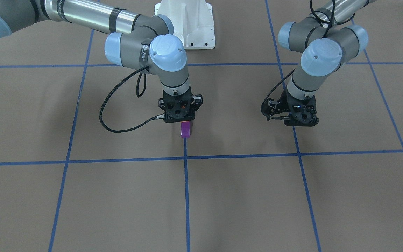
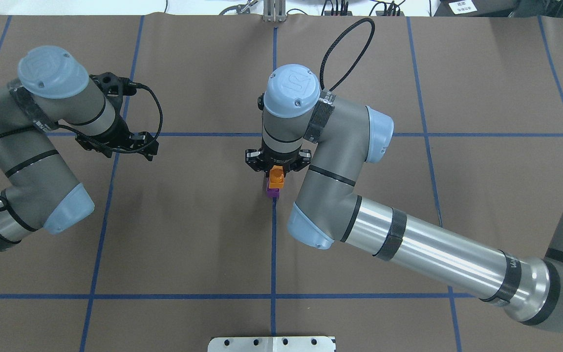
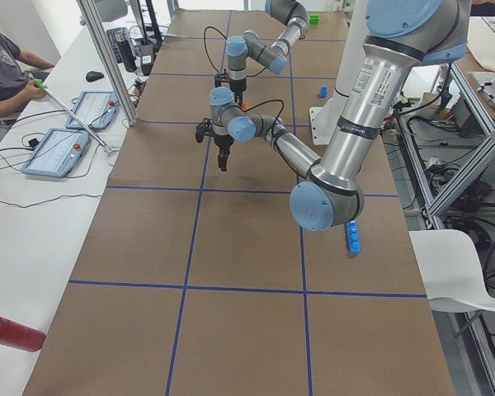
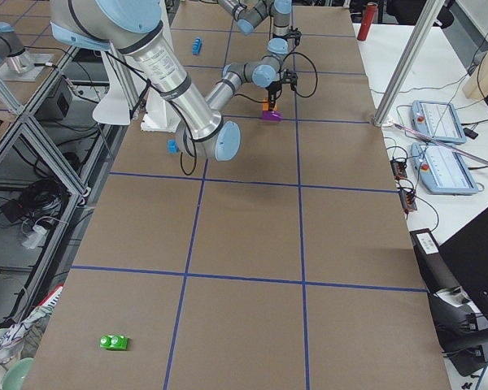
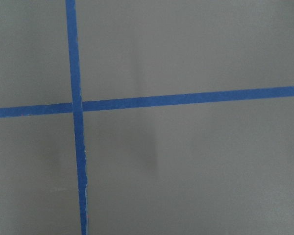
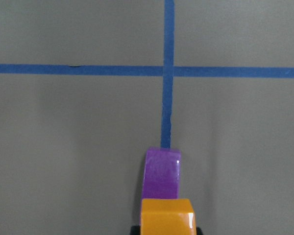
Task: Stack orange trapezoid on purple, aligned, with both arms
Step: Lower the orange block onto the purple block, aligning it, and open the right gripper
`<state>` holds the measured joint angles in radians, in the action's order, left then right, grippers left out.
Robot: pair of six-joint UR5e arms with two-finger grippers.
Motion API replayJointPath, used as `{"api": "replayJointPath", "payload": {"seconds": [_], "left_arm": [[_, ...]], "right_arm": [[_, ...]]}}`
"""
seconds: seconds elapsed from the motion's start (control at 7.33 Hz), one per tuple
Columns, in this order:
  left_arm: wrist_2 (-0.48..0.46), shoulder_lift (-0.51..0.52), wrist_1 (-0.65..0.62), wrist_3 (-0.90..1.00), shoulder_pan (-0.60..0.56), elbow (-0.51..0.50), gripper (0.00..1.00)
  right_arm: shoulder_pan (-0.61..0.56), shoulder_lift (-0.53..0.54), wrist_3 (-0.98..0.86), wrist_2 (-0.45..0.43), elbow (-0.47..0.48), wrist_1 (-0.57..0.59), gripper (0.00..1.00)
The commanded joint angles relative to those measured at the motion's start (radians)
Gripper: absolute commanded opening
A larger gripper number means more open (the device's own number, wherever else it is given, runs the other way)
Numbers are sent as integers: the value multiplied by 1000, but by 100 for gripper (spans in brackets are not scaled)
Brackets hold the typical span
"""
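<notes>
Right gripper (image 2: 276, 168) clamped on the orange trapezoid (image 2: 276, 176), at the purple (image 2: 272, 191), centre of the overhead view.

Right wrist view: orange trapezoid at bottom centre, a black finger at each of its 2 sides. The purple shows just above it in frame, the 2 meeting edge to edge; cannot tell whether the orange is fully seated. The purple stands on the brown table (image 2: 188, 234), on a blue tape line (image 6: 167, 112) just short of a crossing. Left gripper (image 1: 301, 120) hangs at upper left of the overhead view, well apart from both bricks, above another tape crossing. Its fingertips are hidden, but it is spread fully open.
</notes>
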<state>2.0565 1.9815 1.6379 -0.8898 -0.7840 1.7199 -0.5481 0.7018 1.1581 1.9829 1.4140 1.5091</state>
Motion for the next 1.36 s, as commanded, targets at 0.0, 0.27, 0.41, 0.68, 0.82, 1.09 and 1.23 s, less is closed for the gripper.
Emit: {"api": "replayJointPath", "payload": {"seconds": [0.0, 0.27, 0.41, 0.68, 0.82, 1.09, 1.23], "left_arm": [[1, -1, 0, -1, -1, 1, 99], [1, -3, 0, -1, 0, 1, 99], [1, -3, 0, -1, 0, 1, 99], [1, -1, 0, -1, 0, 1, 99], [1, 0, 0, -1, 0, 1, 99], [-1, -1, 0, -1, 0, 6, 100], [1, 0, 0, -3, 0, 6, 99]], "right_arm": [[16, -2, 0, -16, -3, 2, 0], [16, -7, 0, -21, -10, 0, 0], [16, -7, 0, -26, -16, 0, 0], [14, -13, 0, -27, -27, 2, 0], [14, -16, 0, -29, -41, -1, 0], [14, -16, 0, -29, -50, -6, 0], [16, -16, 0, -29, -55, -7, 0]]}}
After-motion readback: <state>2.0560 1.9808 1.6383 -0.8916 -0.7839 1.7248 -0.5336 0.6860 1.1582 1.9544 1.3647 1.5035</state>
